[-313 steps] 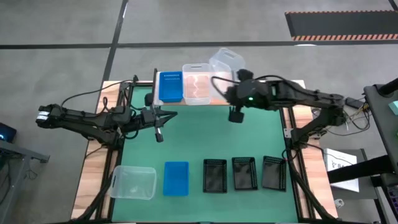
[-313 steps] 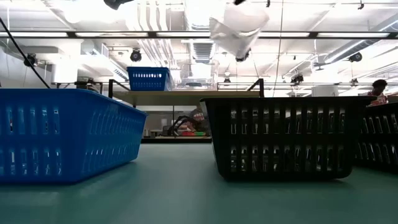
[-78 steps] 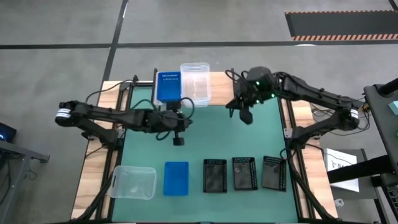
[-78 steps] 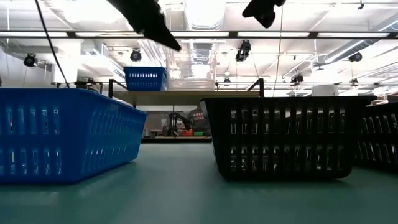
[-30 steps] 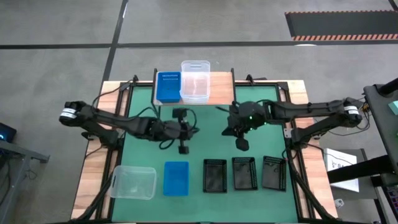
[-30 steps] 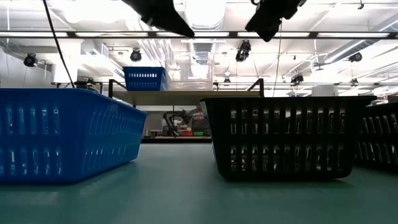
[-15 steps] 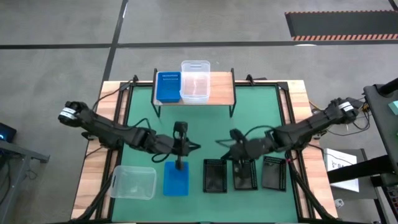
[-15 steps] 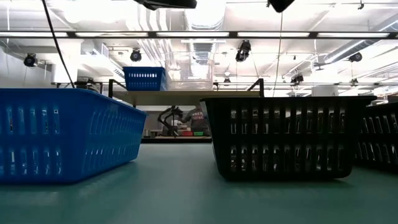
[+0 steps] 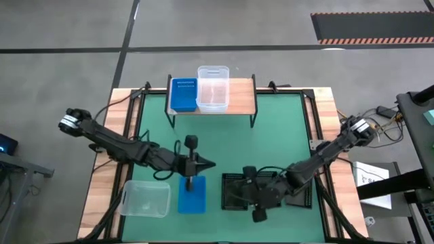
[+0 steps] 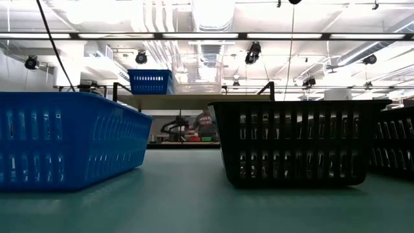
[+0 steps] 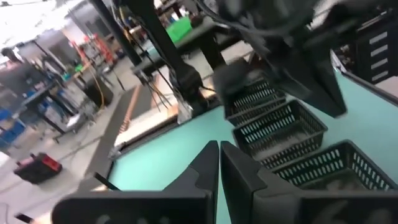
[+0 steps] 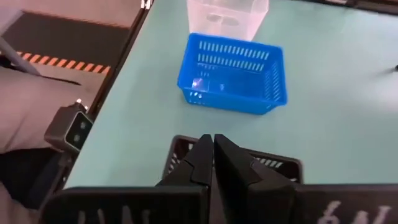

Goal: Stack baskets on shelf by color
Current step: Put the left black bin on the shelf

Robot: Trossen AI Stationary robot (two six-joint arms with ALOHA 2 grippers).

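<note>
High view shows the shelf (image 9: 237,105) already bearing a blue stack (image 9: 183,95) and a clear stack (image 9: 213,88), its far end bare. The left gripper (image 9: 190,180) hangs over the blue basket (image 9: 192,194) near the table's front edge, fingers pressed together, holding nothing. The right gripper (image 9: 256,215) sits over the black baskets (image 9: 234,191) beside it, also shut and empty. Judged step: reaching to pick; each must open and grasp a rim.

No readable text, labels or numbers (any markings too small)
</note>
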